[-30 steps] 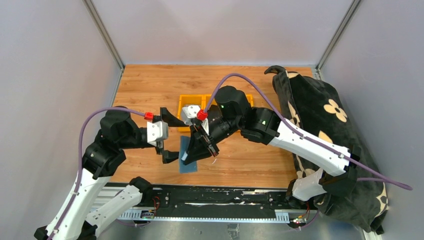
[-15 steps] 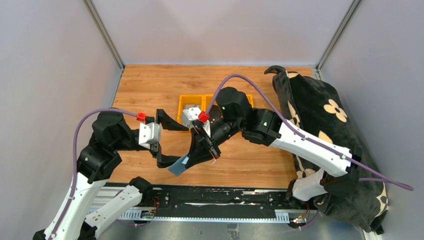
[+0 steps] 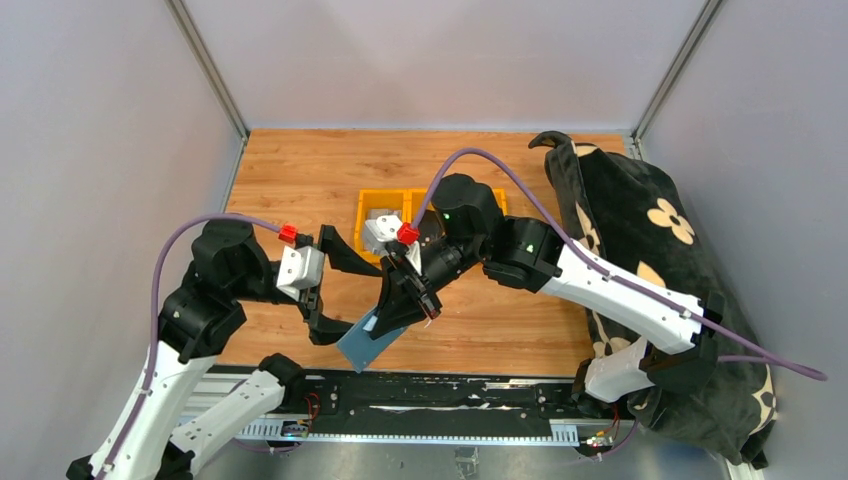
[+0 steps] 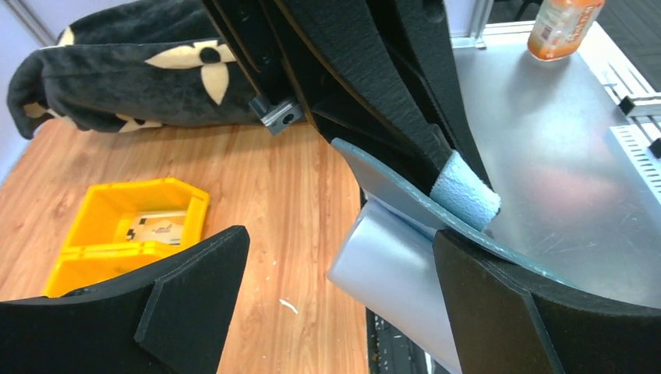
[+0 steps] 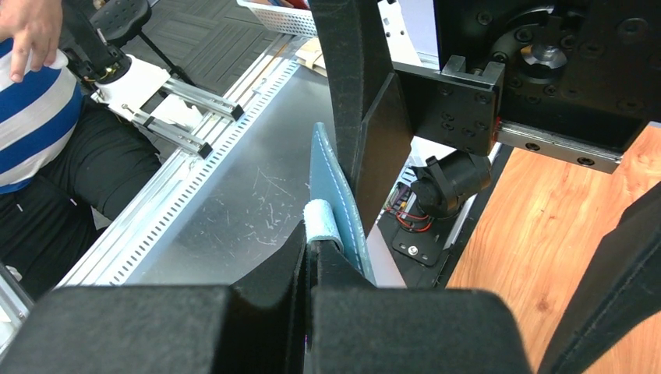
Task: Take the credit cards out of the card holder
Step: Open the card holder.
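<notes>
My right gripper (image 3: 388, 318) is clamped shut on the card holder (image 3: 368, 345), pinching the short end where the pale-blue tab (image 5: 320, 219) sticks out. The holder is up off the table (image 3: 300, 170), tilted, hanging over the near edge at about 6 o'clock in the overhead view. Its long axis runs from my grip at roughly 1 o'clock down to the free end at 7 o'clock.

My left gripper (image 3: 338, 297) stands wide open with nothing in it, just beside the holder at its 9 o'clock. It's the free one and it's right there. Through the left wrist camera the holder sits inside the gap between my left fingers (image 4: 187, 304), hard against the far one and well apart from the near one. Whether it actually touches, I can't tell.

The holder looks slate-blue and thin, bowed a little, with pale stitching along the edge. A white arm link (image 4: 390, 273) shows behind it. I see no edge of the credit cards poking out, and I can't make out which side the pocket opens on.

My read is that the left has to find that opening along the free end while the right holds firm
</notes>
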`<action>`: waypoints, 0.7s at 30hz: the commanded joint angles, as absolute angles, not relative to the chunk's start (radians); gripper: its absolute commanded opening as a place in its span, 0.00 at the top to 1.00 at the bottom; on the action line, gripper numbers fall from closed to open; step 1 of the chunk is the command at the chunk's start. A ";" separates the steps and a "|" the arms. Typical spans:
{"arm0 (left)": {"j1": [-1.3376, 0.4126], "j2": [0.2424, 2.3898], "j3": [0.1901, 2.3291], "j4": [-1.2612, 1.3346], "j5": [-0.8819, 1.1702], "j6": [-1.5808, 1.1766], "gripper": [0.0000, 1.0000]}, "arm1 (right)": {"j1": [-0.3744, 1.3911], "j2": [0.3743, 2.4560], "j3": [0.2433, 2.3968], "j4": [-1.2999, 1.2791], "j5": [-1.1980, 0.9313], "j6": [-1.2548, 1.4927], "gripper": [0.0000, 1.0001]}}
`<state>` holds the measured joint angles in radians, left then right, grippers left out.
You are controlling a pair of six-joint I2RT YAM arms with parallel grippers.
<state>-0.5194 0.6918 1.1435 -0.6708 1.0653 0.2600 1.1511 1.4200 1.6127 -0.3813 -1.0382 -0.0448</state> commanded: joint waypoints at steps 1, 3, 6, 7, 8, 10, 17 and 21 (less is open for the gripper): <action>-0.524 0.649 1.123 -0.673 1.171 0.207 0.00 | 1.133 1.417 1.648 -0.354 -1.040 -0.051 1.00; -0.528 0.647 1.113 -0.676 1.187 0.200 0.00 | 1.128 1.424 1.657 -0.354 -1.045 -0.047 1.00; -0.533 0.653 1.123 -0.680 1.180 0.208 0.00 | 1.125 1.444 1.672 -0.354 -1.059 -0.040 1.00; -0.535 0.659 1.130 -0.679 1.190 0.208 0.00 | 1.120 1.454 1.681 -0.366 -1.055 -0.044 1.00; -0.536 0.661 1.132 -0.678 1.193 0.203 0.00 | 1.110 1.457 1.680 -0.368 -1.056 -0.047 1.00; -0.538 0.661 1.127 -0.676 1.191 0.205 0.00 | 1.083 1.453 1.662 -0.333 -1.066 -0.023 1.00; -0.538 0.716 1.145 -0.681 1.096 0.352 0.00 | 1.075 1.495 1.663 -0.262 -1.124 0.045 1.00; -0.538 0.769 1.177 -0.673 1.039 0.403 0.00 | 1.077 1.517 1.665 -0.247 -1.151 0.057 1.00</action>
